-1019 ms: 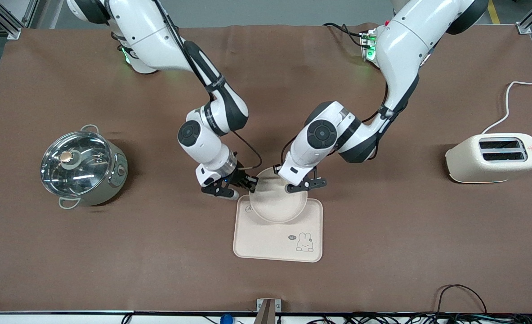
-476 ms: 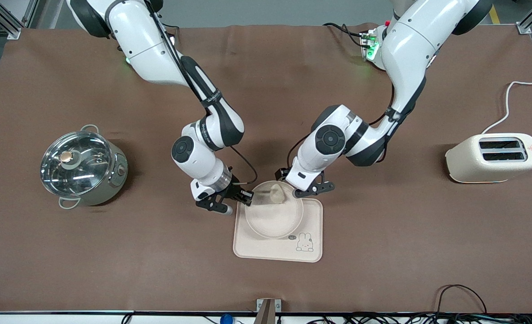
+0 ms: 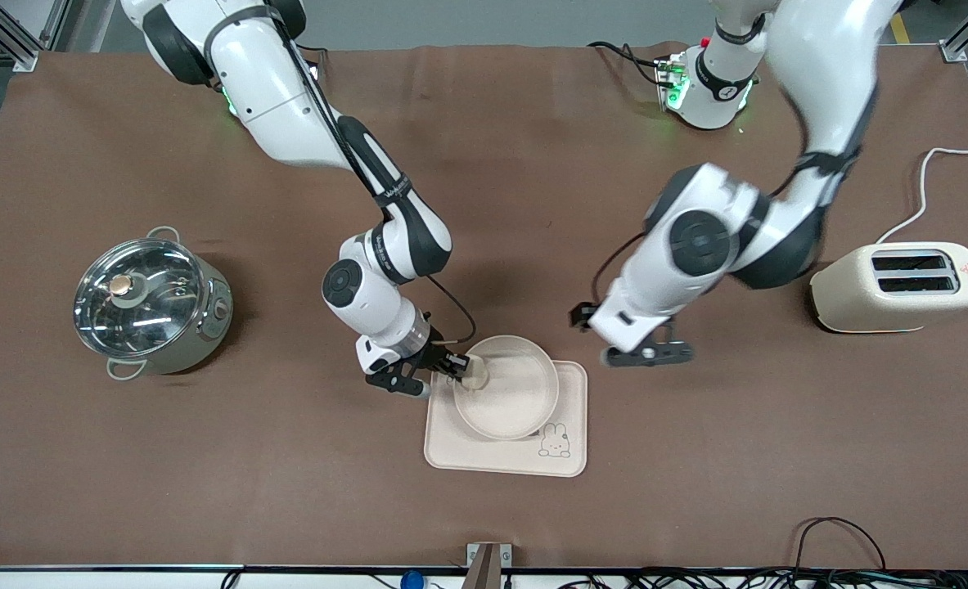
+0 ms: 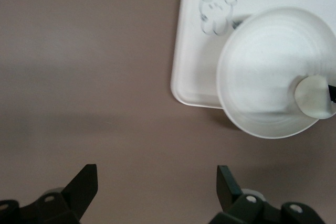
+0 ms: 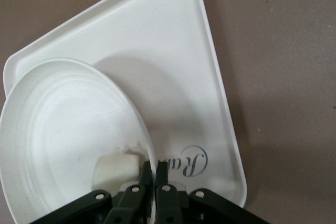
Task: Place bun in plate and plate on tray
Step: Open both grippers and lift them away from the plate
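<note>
The plate (image 3: 510,391) is over the tray (image 3: 504,454), overhanging the tray's edge farthest from the front camera and casting a shadow on it. My right gripper (image 3: 455,370) is shut on the plate's rim; in the right wrist view (image 5: 155,170) its fingers pinch the rim, over the "Rabbit" lettering on the tray (image 5: 173,61). The bun (image 3: 474,373) lies inside the plate (image 5: 58,129) right beside those fingers; it also shows in the right wrist view (image 5: 116,169). My left gripper (image 3: 649,353) is open and empty over bare table beside the tray, toward the left arm's end. The left wrist view (image 4: 157,187) shows the tray (image 4: 197,61), plate (image 4: 262,82) and bun (image 4: 313,96).
A steel pot with a glass lid (image 3: 150,299) stands toward the right arm's end of the table. A cream toaster (image 3: 898,286) with a white cord (image 3: 925,184) stands at the left arm's end. Cables run along the table's front edge.
My left gripper has drawn away from the plate toward the toaster's end. The bun has slid across the plate to the right gripper's side. The plate has shifted slightly over the tray.
</note>
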Action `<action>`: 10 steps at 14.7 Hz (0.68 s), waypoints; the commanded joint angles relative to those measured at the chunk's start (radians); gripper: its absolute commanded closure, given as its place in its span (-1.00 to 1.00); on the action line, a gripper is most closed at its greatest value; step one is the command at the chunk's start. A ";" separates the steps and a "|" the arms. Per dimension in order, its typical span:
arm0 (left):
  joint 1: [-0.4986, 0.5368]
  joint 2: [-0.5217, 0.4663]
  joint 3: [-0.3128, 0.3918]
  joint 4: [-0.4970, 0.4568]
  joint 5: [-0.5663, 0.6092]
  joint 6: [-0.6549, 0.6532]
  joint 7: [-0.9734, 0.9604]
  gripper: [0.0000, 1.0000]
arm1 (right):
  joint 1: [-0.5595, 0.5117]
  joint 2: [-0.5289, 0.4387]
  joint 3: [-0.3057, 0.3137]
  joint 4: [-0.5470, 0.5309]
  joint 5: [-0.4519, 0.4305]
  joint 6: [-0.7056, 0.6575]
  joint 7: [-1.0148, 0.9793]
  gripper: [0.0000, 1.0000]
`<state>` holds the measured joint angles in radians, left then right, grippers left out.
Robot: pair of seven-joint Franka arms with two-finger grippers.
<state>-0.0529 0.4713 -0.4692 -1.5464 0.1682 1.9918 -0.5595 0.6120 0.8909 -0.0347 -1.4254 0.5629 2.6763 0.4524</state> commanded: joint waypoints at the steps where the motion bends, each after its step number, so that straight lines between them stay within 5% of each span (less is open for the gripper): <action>1: 0.102 -0.149 -0.008 -0.060 -0.016 -0.068 0.155 -1.00 | -0.018 0.056 0.004 0.078 0.009 -0.009 -0.011 0.99; 5: 0.247 -0.293 -0.009 -0.058 -0.100 -0.178 0.323 -1.00 | -0.038 0.069 0.002 0.095 0.011 -0.009 -0.003 0.94; 6: 0.287 -0.336 -0.008 -0.055 -0.127 -0.198 0.372 -1.00 | -0.040 0.069 0.004 0.094 0.014 -0.007 -0.003 0.68; 7: 0.332 -0.379 -0.006 -0.049 -0.144 -0.220 0.436 -1.00 | -0.041 0.068 0.002 0.092 0.017 0.000 -0.006 -0.26; 8: 0.366 -0.416 -0.006 -0.044 -0.163 -0.252 0.487 -1.00 | -0.041 0.063 0.004 0.092 0.018 0.002 -0.004 -0.79; 10: 0.389 -0.480 -0.003 -0.015 -0.196 -0.316 0.521 -1.00 | -0.051 0.024 0.002 0.073 0.017 -0.012 -0.008 -1.00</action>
<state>0.3158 0.0781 -0.4684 -1.5540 0.0051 1.7254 -0.0730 0.5770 0.9504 -0.0398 -1.3414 0.5638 2.6784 0.4528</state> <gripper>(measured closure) 0.000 0.700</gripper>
